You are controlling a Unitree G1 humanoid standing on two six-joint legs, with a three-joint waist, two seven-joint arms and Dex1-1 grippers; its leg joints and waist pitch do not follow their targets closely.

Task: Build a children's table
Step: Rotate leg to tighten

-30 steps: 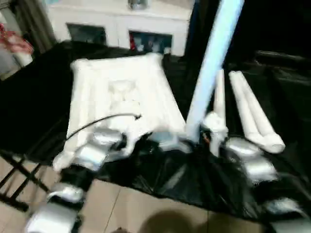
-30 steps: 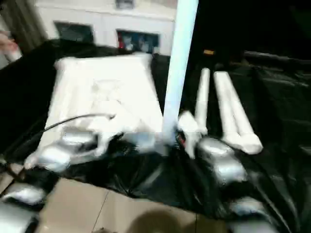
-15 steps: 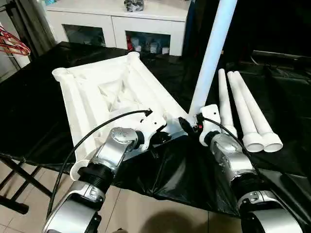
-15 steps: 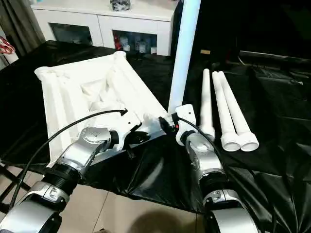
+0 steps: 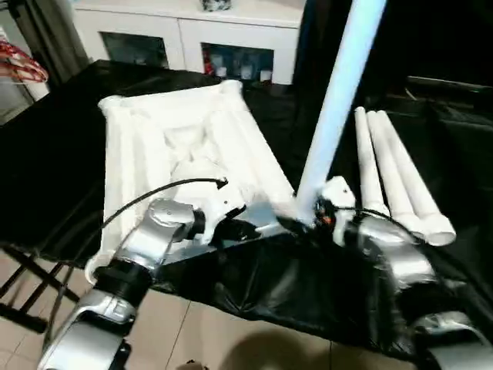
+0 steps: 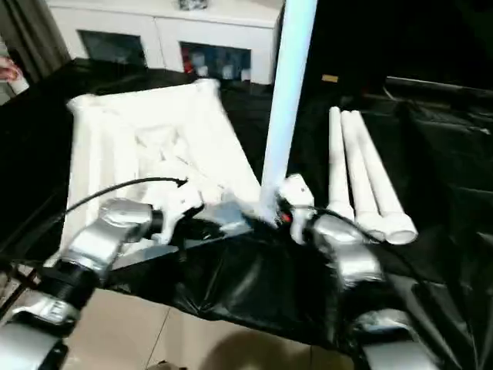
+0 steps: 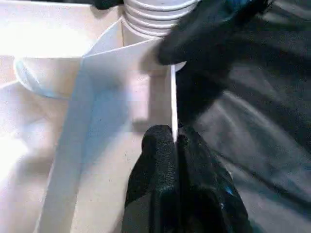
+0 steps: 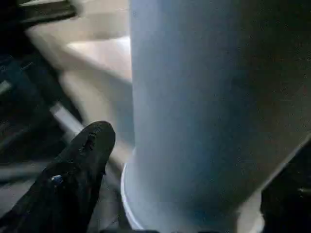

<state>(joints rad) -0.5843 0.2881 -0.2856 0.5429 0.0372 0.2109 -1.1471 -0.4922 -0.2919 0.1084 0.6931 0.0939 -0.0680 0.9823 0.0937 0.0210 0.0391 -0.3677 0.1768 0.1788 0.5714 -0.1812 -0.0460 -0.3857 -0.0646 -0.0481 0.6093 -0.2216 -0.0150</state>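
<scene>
1. Black glossy sheeting over the desk (image 5: 62,154), wrinkled and hanging over the near edge; behind the far edge, white cabinet (image 5: 185,23) with glass doors.
2. Tabletop (image 5: 154,131) of white moulded plastic, rectangular, lying underside up on the left half of the desk; ribbed inside, with round sockets at the corners.
3. Upright leg (image 5: 339,100), a long smooth white tube, standing in the tabletop's near right corner socket, close to the desk's near edge.
4. Three spare legs (image 5: 393,162), tapered tubes with open ends, lying side by side toward the right edge.
5. Right gripper (image 5: 312,216) at the foot of the upright leg, jaws apart around it, one finger (image 8: 82,160) clear of the tube.
6. Left gripper (image 7: 174,138) pinched together on the thin rim of the tabletop, beside that socket.
7. Probably the first leg still being seated, three to go. Next: close the right gripper on the leg again and keep turning it into the socket.
</scene>
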